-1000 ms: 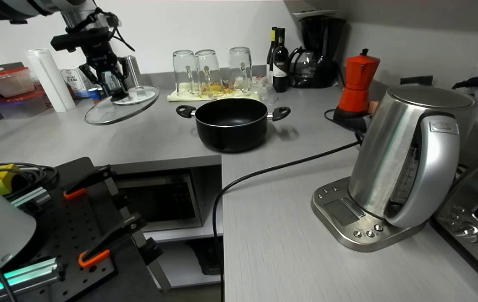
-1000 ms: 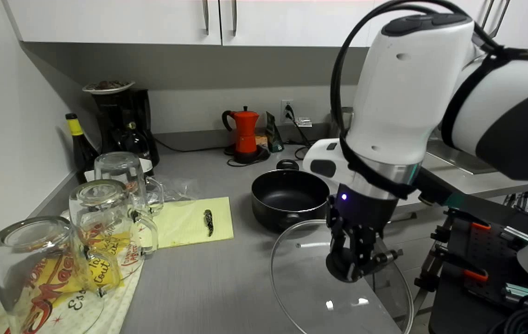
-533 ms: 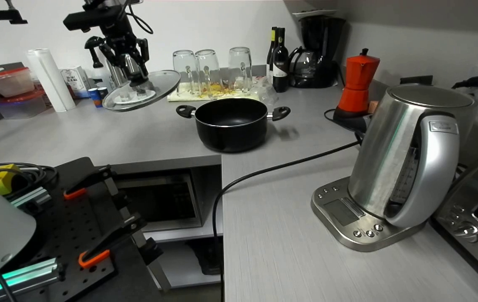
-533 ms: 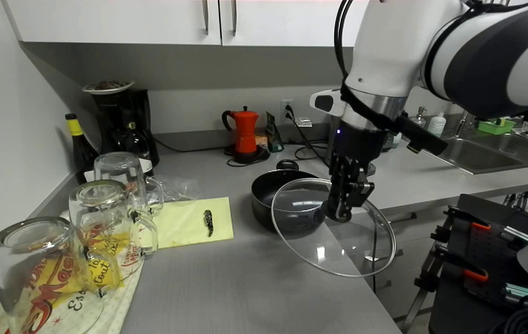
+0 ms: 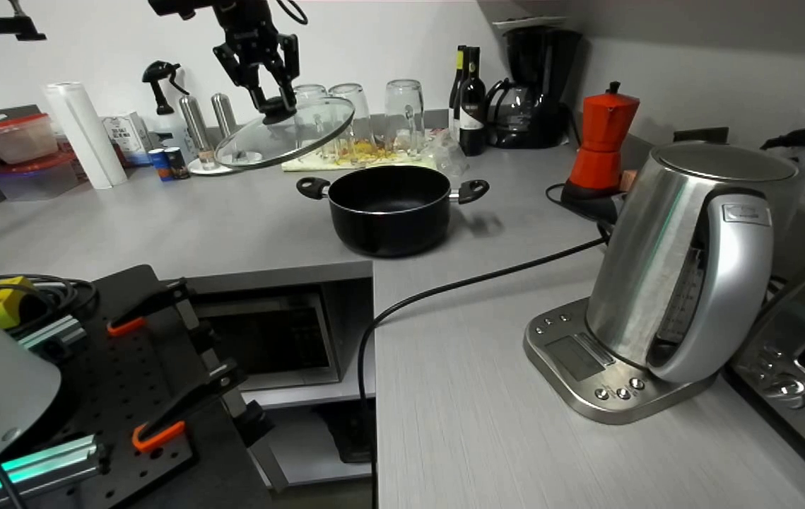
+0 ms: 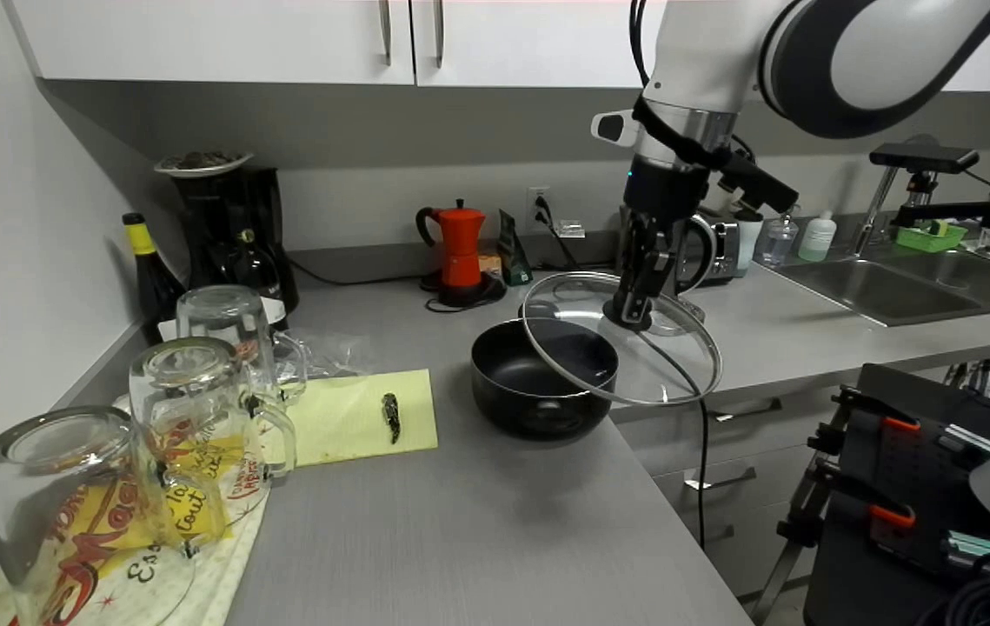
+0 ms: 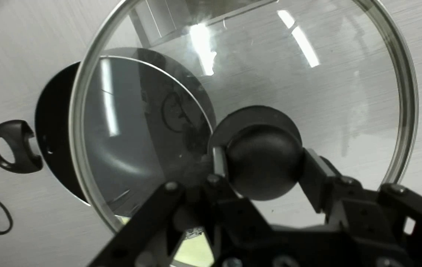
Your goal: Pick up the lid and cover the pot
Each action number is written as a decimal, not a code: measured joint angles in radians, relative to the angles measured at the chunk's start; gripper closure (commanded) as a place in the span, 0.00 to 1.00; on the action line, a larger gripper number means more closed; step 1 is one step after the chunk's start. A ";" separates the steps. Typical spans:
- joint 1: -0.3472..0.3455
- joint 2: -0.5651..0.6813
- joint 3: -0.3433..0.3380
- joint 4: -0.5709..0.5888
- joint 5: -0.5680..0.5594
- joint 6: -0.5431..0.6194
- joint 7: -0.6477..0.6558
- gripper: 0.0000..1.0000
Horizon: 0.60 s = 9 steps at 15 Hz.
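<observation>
The clear glass lid (image 5: 321,131) with a thin metal rim hangs tilted in the air, also in an exterior view (image 6: 673,369) and the wrist view (image 7: 344,92). My gripper (image 5: 278,107) is shut on the lid's dark knob; its fingers press both sides of it in the wrist view (image 7: 264,161). The gripper also shows in an exterior view (image 6: 631,315). The black pot (image 5: 389,230) stands uncovered on the counter, also in an exterior view (image 6: 538,419). In the wrist view the lid partly overlaps the pot (image 7: 57,122), offset to one side and above it.
Upside-down glass mugs (image 6: 186,417) stand on a cloth near the wall. A yellow cloth (image 6: 347,422) lies beside the pot. A steel kettle (image 5: 685,268) and red moka pot (image 5: 603,134) stand on the counter. A black cord (image 5: 487,276) crosses it. Shakers stand on a small dish (image 5: 208,170).
My gripper has carried the lid up and toward the pot. In an exterior view the lid moved right; in an exterior view it rose and now overlaps the pot's side. The pot has not moved.
</observation>
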 measured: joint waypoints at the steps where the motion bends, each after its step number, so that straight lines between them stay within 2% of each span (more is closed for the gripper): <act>1: -0.011 -0.001 -0.015 0.013 0.002 -0.016 -0.018 0.75; 5: -0.051 0.021 -0.067 0.092 0.016 -0.085 -0.094 0.75; 9: -0.077 0.107 -0.087 0.213 0.056 -0.139 -0.161 0.75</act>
